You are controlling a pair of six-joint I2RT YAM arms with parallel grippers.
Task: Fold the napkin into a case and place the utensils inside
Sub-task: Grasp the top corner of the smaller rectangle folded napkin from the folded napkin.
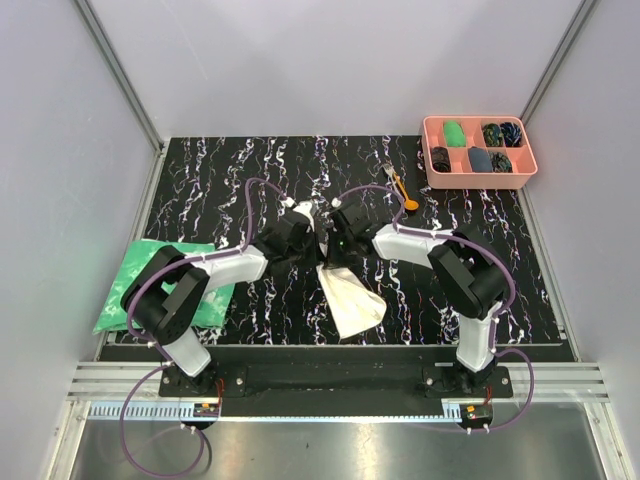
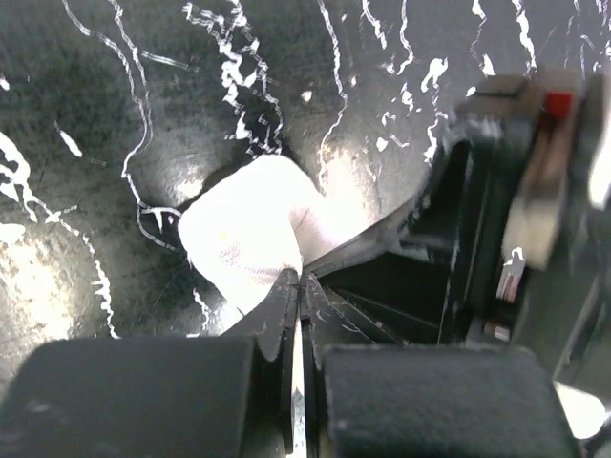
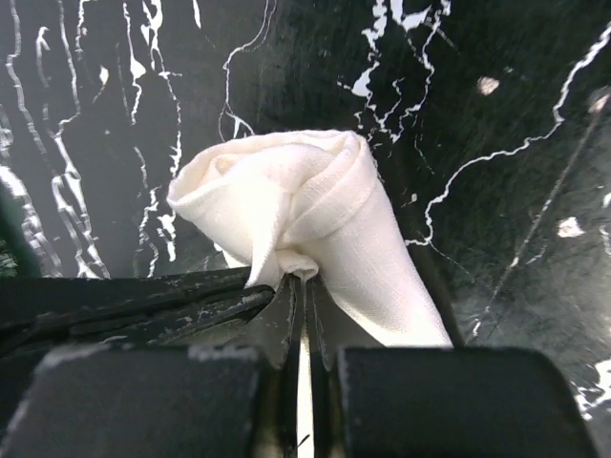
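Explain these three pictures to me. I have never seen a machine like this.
Two white-and-black robot arms stand bolted at the near edge of a black marbled table. The wide picture looks down from above; the other two come from a camera on each wrist. The left gripper and the right gripper are each shut on a bunched part of the cream-white cloth napkin; the rest trails toward the bases. Also there: a small fork and orange spoon, a pink compartment tray, a green-and-white mottled cloth.
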